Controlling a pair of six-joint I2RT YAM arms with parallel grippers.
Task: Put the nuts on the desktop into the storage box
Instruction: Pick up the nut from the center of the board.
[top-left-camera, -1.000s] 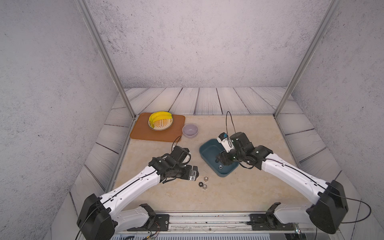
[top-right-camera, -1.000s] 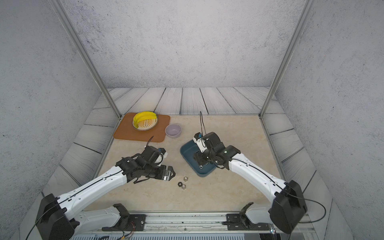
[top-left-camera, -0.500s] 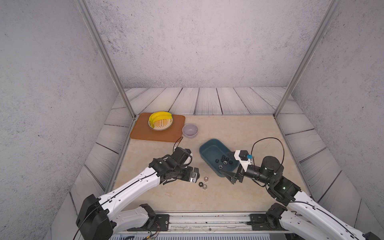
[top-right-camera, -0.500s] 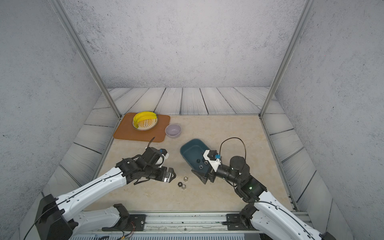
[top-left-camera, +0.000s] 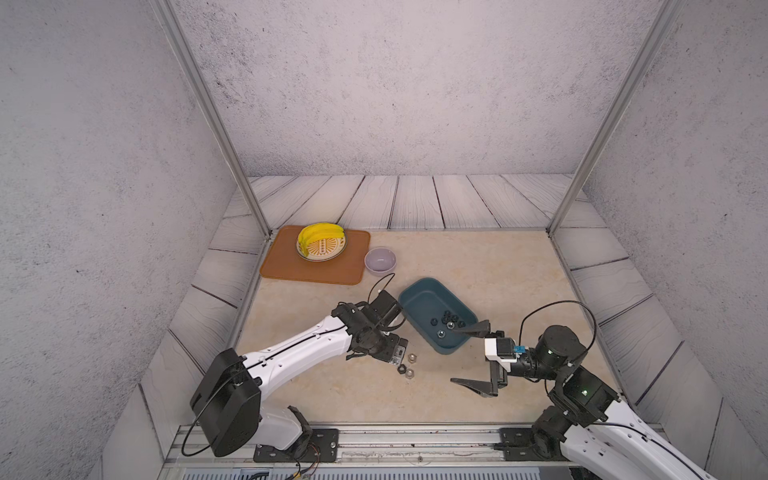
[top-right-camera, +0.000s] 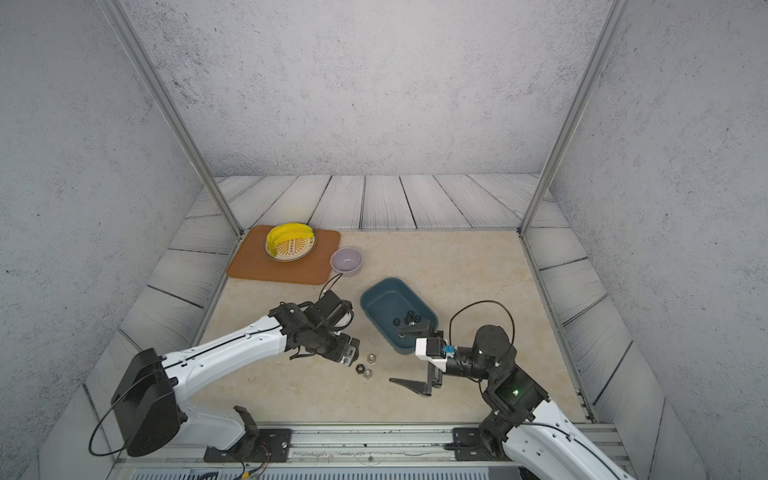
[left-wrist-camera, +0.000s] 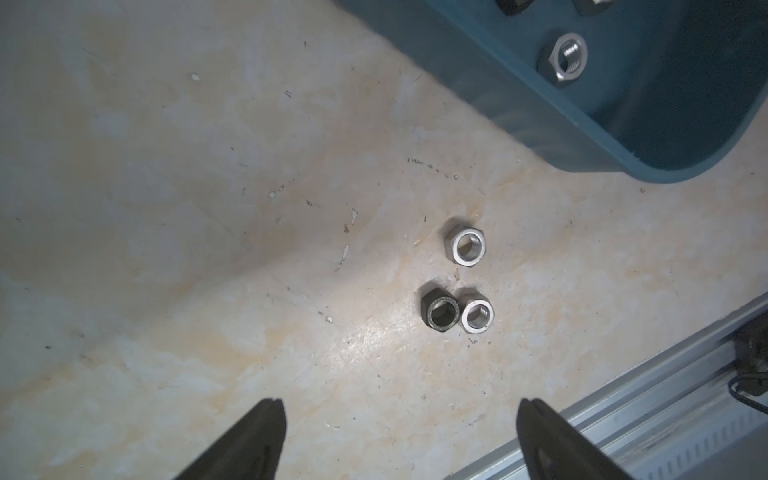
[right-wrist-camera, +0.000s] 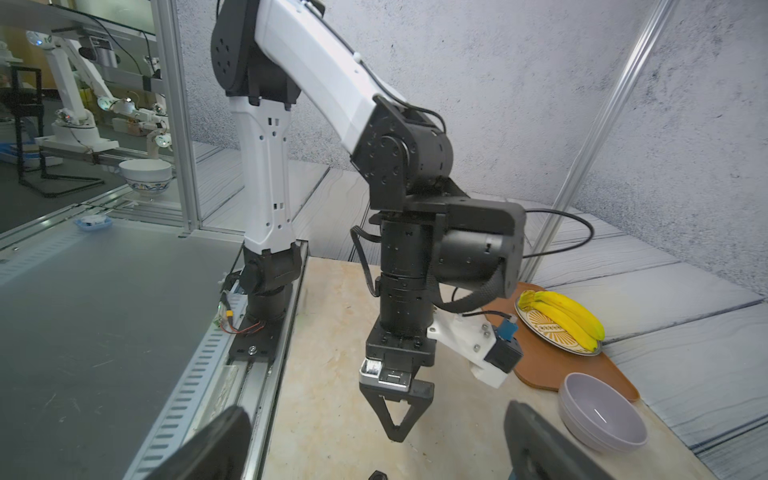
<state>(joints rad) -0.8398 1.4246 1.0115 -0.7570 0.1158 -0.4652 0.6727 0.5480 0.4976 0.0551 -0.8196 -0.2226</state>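
Observation:
Three nuts lie close together on the beige desktop (top-left-camera: 332, 395): two silver (left-wrist-camera: 465, 247) (left-wrist-camera: 478, 316) and one black (left-wrist-camera: 440, 311). In both top views they sit just right of my left gripper (top-left-camera: 398, 358) (top-right-camera: 351, 355). That gripper points down, open and empty (left-wrist-camera: 401, 415), a little short of the nuts. The teal storage box (top-left-camera: 415, 299) (left-wrist-camera: 582, 124) holds several nuts (top-left-camera: 446, 322). My right gripper (top-left-camera: 454, 355) (right-wrist-camera: 374, 424) hangs wide open and empty beside the box's near corner, facing the left gripper.
An orange mat (top-left-camera: 291, 266) at the back left carries a plate of bananas (top-left-camera: 320, 241). A lavender bowl (top-left-camera: 380, 261) stands beside it. A metal rail (top-left-camera: 395, 440) runs along the desktop's front edge.
My right arm has pulled back from over the storage box to the front right, and its jaws have opened wide. The left gripper has edged closer to the three nuts.

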